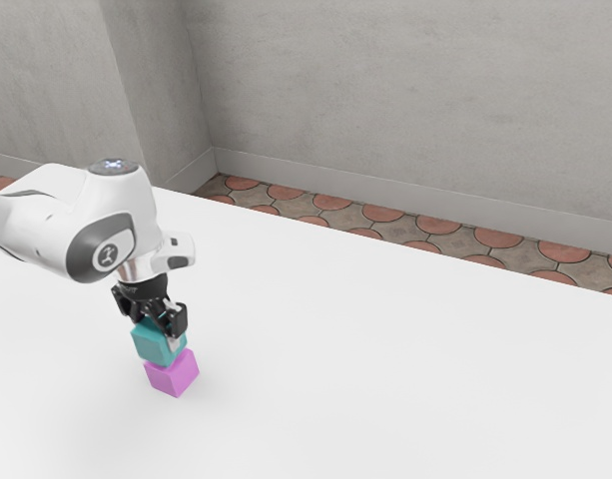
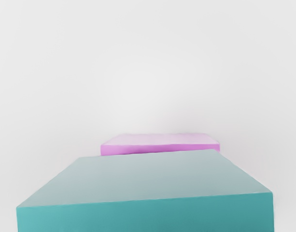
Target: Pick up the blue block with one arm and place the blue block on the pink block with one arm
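End effector (image 1: 157, 321) is clamped on the blue block (image 1: 156, 345), which is still short of the pink block (image 1: 173, 376), not yet on it. I judge this the placing step. Next I'd move it over the pink block and lower it.

This is a bare, simulated robot test room. Plain grey walls (image 1: 405, 80) meet at a corner, and a pale skirting board (image 1: 385, 180) runs along their foot. The floor (image 1: 435, 232) is laid with terracotta tiles in a scalloped pattern with grey joints, and a broad, smooth white bench (image 1: 405, 349) takes up the foreground, with a white robot arm (image 1: 76, 225) reaching over it.
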